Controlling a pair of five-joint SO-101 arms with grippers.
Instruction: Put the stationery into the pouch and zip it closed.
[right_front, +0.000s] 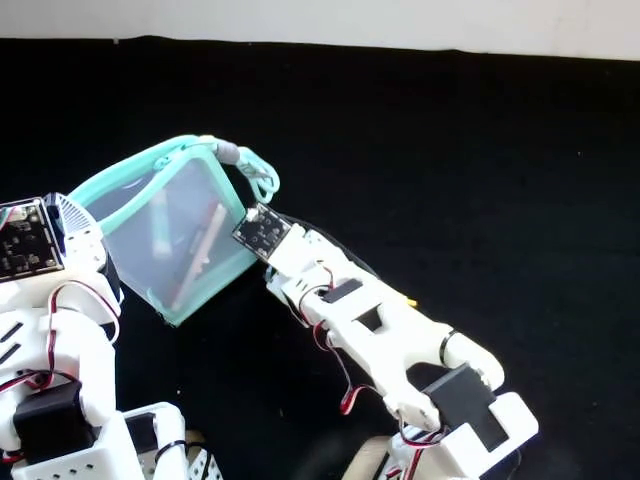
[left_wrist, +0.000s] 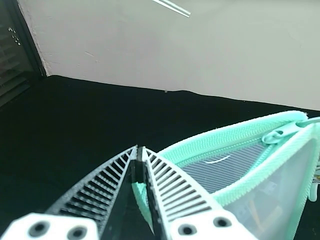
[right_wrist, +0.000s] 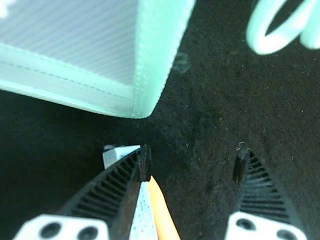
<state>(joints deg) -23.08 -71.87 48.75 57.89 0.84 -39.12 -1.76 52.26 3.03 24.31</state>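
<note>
A mint-green pouch (right_front: 175, 235) with clear mesh sides lies left of centre, its mouth gaping; a pale marker (right_front: 160, 232) and a reddish pen (right_front: 203, 245) show inside. My left gripper (left_wrist: 138, 150) is shut on the pouch's rim (left_wrist: 220, 145) at its left end, with the zipper slider (left_wrist: 279, 134) further along. Beside the pouch's near right corner (right_wrist: 145, 95) my right gripper (right_wrist: 192, 164) stands open over bare cloth. An orange pen (right_wrist: 161, 210) and a small white piece (right_wrist: 117, 152) lie against one of its fingers (right_wrist: 125, 175).
The pouch's mint strap loop (right_front: 262, 178) curls on the black cloth (right_front: 450, 150) beyond the right arm's wrist (right_front: 265, 235). An orange tip (right_front: 410, 300) pokes out beside the right arm. A pale wall borders the table's far edge.
</note>
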